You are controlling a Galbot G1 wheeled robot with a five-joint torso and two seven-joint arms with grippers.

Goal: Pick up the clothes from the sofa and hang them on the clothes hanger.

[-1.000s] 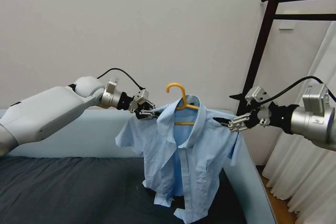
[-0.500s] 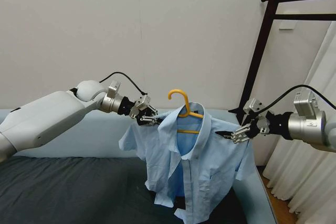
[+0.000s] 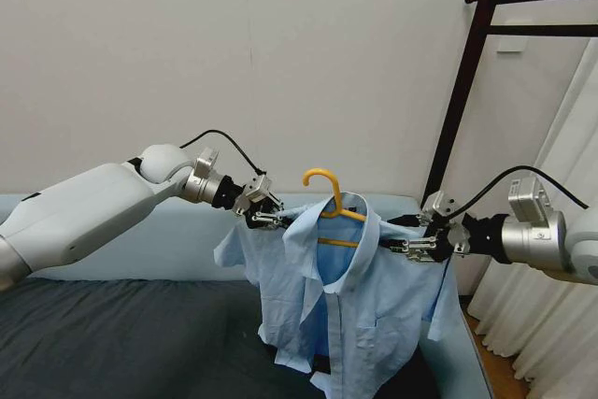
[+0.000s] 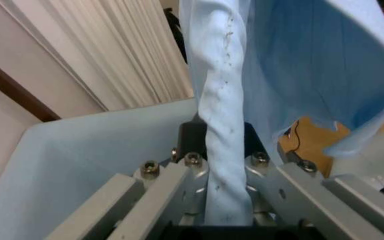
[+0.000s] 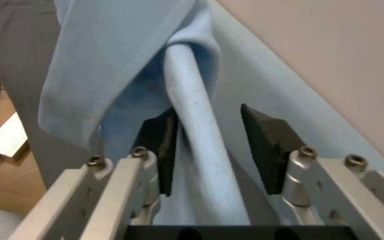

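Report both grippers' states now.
Left gripper: shut on one shoulder of the light blue short-sleeved shirt.
Right gripper: open, jaws straddling the shirt's other shoulder, one pad clear of it.

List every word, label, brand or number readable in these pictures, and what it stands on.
None readable. The blue shirt, yellow hanger, dark wooden rack, left hand and right hand at the shirt's shoulders carry no print.
The pale plate on the wall beside the rack: too small to tell.
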